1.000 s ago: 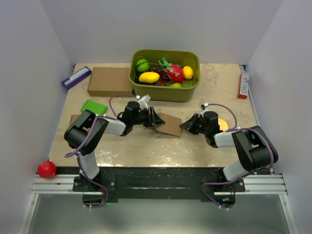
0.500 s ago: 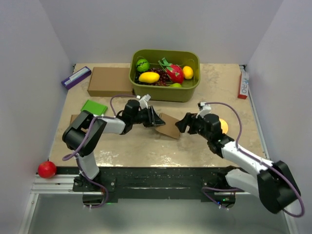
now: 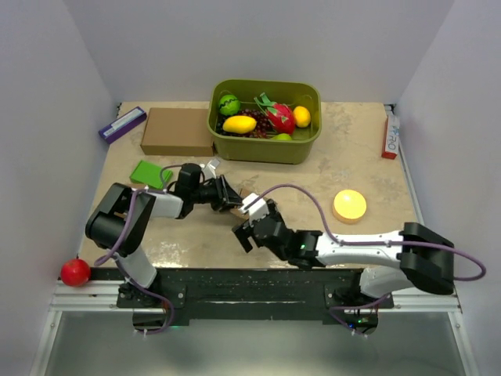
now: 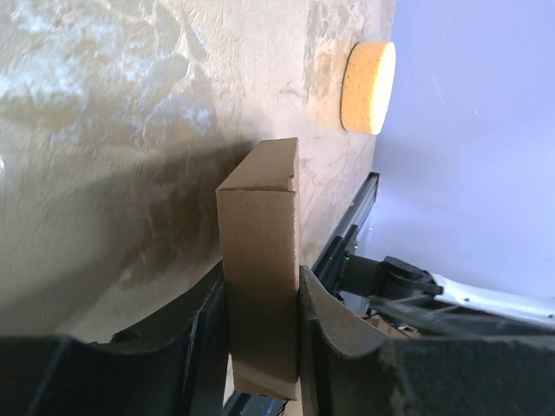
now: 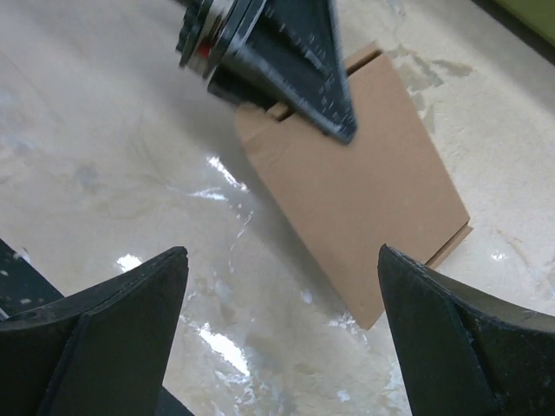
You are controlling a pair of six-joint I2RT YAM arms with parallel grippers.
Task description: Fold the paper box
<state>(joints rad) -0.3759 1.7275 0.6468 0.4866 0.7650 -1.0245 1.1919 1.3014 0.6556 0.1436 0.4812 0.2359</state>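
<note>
Right now it's mid-fold. The left gripper [image 4: 263,299] pinches one end of the paper box [image 4: 258,234], which is held up at a tilt over the middle of the table [image 3: 368,157], slightly toward the near edge. The right gripper [image 5: 279,260] hangs just above it, fingers spread wide, holding nothing. My read: it's lining up a second grip. Next move needs the right fingers down on the free end, closing without knocking the box out of the left pinch.

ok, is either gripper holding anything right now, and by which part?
Left gripper pinches the plain brown thin cardboard box at one end, fingers on its two broad faces. Right gripper is open, holding nothing.
</note>
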